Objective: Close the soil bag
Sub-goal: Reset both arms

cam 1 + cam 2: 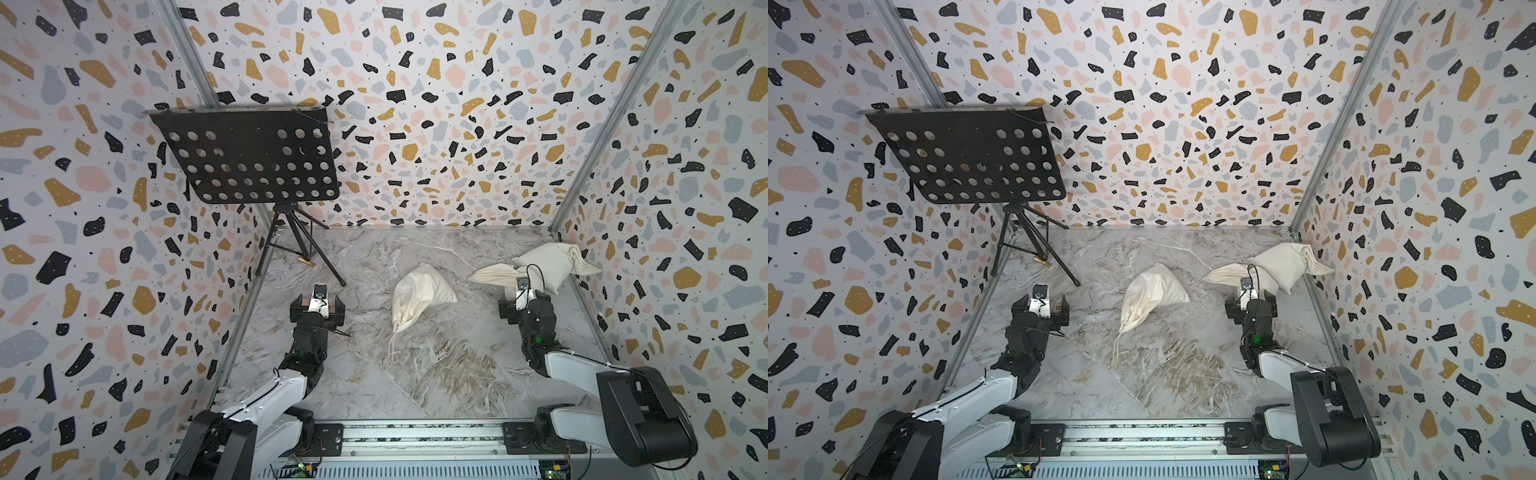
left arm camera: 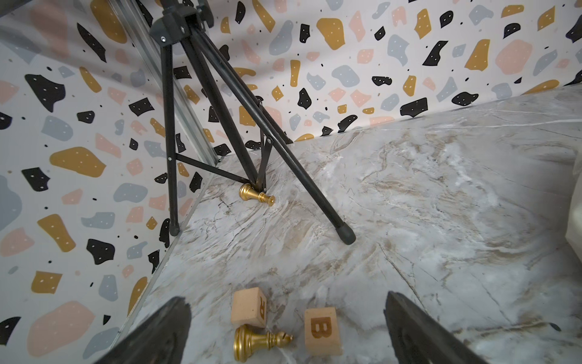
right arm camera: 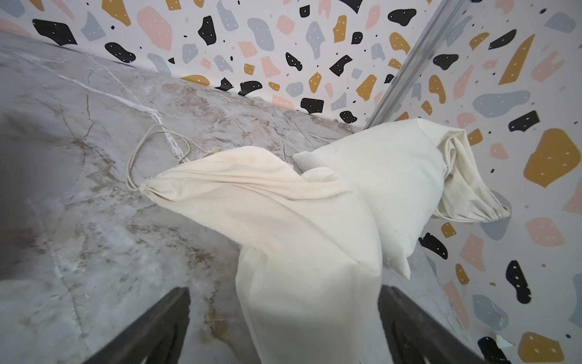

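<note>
Far left: one black music stand (image 1: 249,158) on tripod. Two gold chess pieces, both lying down: far chess piece (image 2: 255,194) at stand's centre foot, near chess piece (image 2: 258,342) under left gripper (image 2: 286,315). Two wooden blocks alongside: block R (image 2: 248,307), block B (image 2: 322,331). Left gripper spread wide, empty.

Mid-table: soil bag (image 1: 419,293), plump, on its side, neck gathered, cords (image 1: 390,347) trailing toward robot, both grippers well apart from it.

Right: plump filled bag (image 3: 299,236) between wide-spread jaws of right gripper (image 3: 283,293), not pinched. Stuffed sack (image 3: 378,176) behind, against wall. Three bags total.

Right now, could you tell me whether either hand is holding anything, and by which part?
Nothing is held: the left hand and right hand are both open, and the soil bag lies untouched.
</note>
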`<action>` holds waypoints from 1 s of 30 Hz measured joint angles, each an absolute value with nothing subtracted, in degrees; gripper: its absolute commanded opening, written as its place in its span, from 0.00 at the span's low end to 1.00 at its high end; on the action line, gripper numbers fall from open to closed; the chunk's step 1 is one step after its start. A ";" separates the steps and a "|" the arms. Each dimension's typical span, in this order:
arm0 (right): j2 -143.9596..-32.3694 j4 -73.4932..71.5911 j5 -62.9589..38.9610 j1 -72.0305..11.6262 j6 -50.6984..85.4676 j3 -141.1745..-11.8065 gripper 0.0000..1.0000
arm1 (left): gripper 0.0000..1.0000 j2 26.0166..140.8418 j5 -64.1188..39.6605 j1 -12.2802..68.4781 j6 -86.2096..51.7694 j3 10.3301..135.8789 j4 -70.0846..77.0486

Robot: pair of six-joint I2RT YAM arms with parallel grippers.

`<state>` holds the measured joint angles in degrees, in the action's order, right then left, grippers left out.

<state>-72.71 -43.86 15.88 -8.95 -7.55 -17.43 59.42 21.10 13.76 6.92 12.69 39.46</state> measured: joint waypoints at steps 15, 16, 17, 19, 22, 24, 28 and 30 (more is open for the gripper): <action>-87.55 -60.86 10.87 -5.10 -5.45 -11.64 0.99 | 1.00 53.74 21.23 13.41 5.41 11.20 38.17; -87.26 -59.66 9.23 -4.23 -5.10 -13.23 0.99 | 1.00 53.87 20.82 13.28 5.48 10.87 38.92; -87.24 -57.82 7.81 -3.62 -4.84 -15.07 0.99 | 1.00 54.26 20.25 13.19 5.61 10.63 39.57; -87.29 -55.24 5.43 -2.72 -4.10 -18.31 0.99 | 1.00 55.75 18.28 13.17 5.80 10.68 40.56; -87.26 -53.39 3.95 -1.87 -3.27 -20.16 1.00 | 1.00 58.28 14.90 13.13 5.76 11.35 39.35; -87.24 -52.27 3.36 -1.72 -2.90 -20.16 1.00 | 1.00 59.00 14.06 13.13 5.04 11.88 37.45; -87.29 -51.09 3.14 -1.63 -2.61 -20.14 1.00 | 1.00 63.44 13.87 13.15 4.36 11.46 40.60; -87.29 -50.96 3.11 -1.61 -2.55 -20.14 1.00 | 1.00 68.12 13.98 12.80 3.88 10.02 46.28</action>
